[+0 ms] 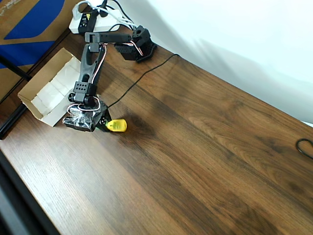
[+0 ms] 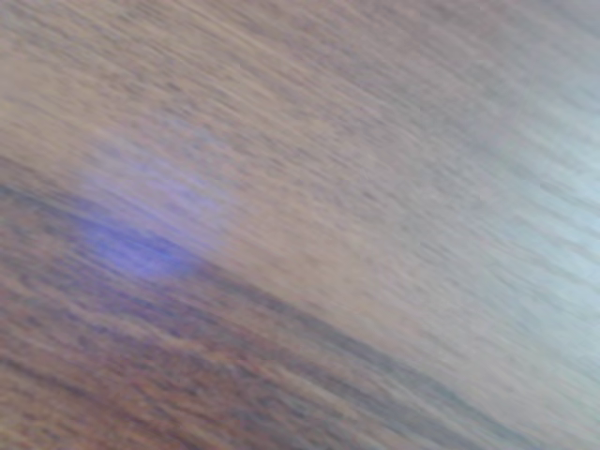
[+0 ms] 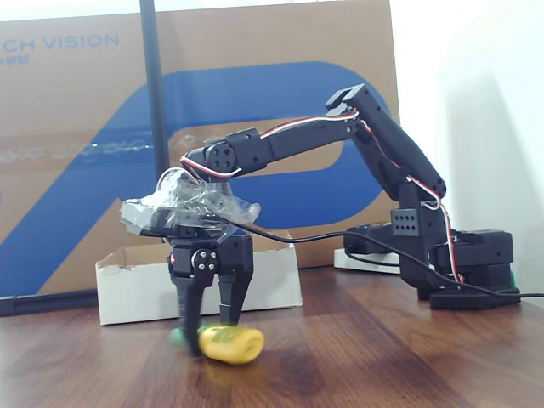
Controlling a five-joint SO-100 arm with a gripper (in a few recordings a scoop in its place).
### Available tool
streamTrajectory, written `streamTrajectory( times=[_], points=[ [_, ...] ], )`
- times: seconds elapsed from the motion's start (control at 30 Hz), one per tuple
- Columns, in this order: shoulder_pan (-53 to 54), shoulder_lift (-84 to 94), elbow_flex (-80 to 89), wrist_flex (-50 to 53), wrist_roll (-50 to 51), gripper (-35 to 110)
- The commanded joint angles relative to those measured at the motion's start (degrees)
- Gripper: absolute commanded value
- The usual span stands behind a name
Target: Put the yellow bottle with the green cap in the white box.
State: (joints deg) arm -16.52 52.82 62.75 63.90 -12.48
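Note:
The yellow bottle point(image 1: 118, 126) lies on its side on the wooden table, its green cap point(image 3: 177, 337) pointing toward the white box point(image 1: 49, 93). My gripper point(image 3: 211, 328) points down at a slant over the bottle's cap end, with its fingers apart on either side of the neck. The bottle point(image 3: 231, 344) rests on the table and is not lifted. In the overhead view the gripper point(image 1: 101, 122) sits just right of the box's near corner. The white box point(image 3: 136, 289) stands directly behind the gripper in the fixed view. The wrist view is blurred wood grain.
A big brown-and-blue carton point(image 3: 85, 127) stands behind the box with a black pole point(image 3: 153, 110) in front of it. The arm's base point(image 1: 139, 46) and a white power strip point(image 1: 93, 19) are at the back. A black cable point(image 1: 142, 78) crosses the table.

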Motion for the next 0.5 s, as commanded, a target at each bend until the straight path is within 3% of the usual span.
streamTrajectory(
  times=[0.0,0.47],
  points=[
    [-0.5,3.3,-0.8,0.8,0.4,0],
    [2.3,14.9,2.9,1.0,3.5,0]
  ],
)
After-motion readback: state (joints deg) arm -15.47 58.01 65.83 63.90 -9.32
